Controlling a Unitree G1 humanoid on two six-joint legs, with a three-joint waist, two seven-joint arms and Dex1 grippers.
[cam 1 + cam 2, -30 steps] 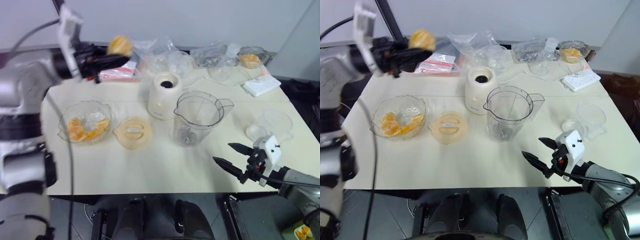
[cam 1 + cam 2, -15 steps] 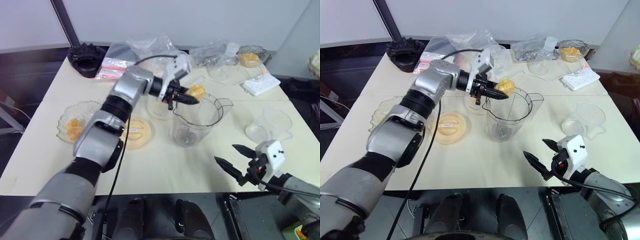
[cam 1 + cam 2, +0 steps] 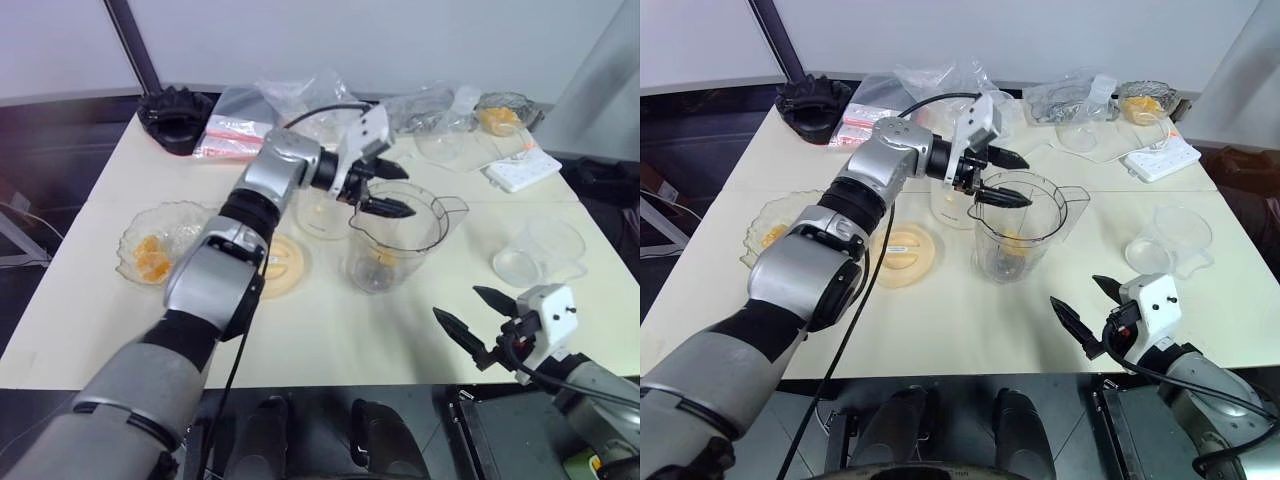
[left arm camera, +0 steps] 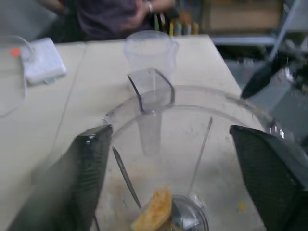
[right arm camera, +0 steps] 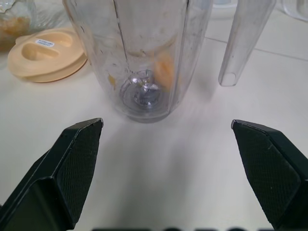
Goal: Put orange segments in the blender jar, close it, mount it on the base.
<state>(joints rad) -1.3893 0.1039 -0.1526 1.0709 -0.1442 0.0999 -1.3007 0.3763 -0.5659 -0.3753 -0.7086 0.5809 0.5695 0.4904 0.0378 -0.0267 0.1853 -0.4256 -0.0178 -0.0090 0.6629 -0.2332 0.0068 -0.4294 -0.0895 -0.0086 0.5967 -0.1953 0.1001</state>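
Note:
The clear blender jar (image 3: 418, 242) stands mid-table, with one orange segment (image 4: 153, 213) lying at its bottom beside the blade hub. Just over the jar's mouth my left gripper (image 3: 406, 192) is open with nothing between its fingers. Behind that arm stands the cream-white base (image 3: 320, 214). A scalloped glass bowl (image 3: 130, 243) at the left holds several more orange segments (image 3: 150, 260). The flat peach lid (image 3: 282, 264) lies between bowl and jar. My right gripper (image 3: 457, 302) hovers open near the table's front edge, pointing at the jar (image 5: 144, 57).
A black ridged round object (image 3: 175, 108) sits at the back left. Crumpled plastic bags (image 3: 325, 100) line the back edge. A smaller clear cup (image 3: 540, 250) stands right of the jar, a white power strip (image 3: 520, 165) and another bowl (image 3: 497, 115) behind it.
My left arm swung from the far left to the jar with a segment. It then opened, and the segment now lies at the jar's bottom. The right gripper stayed put.

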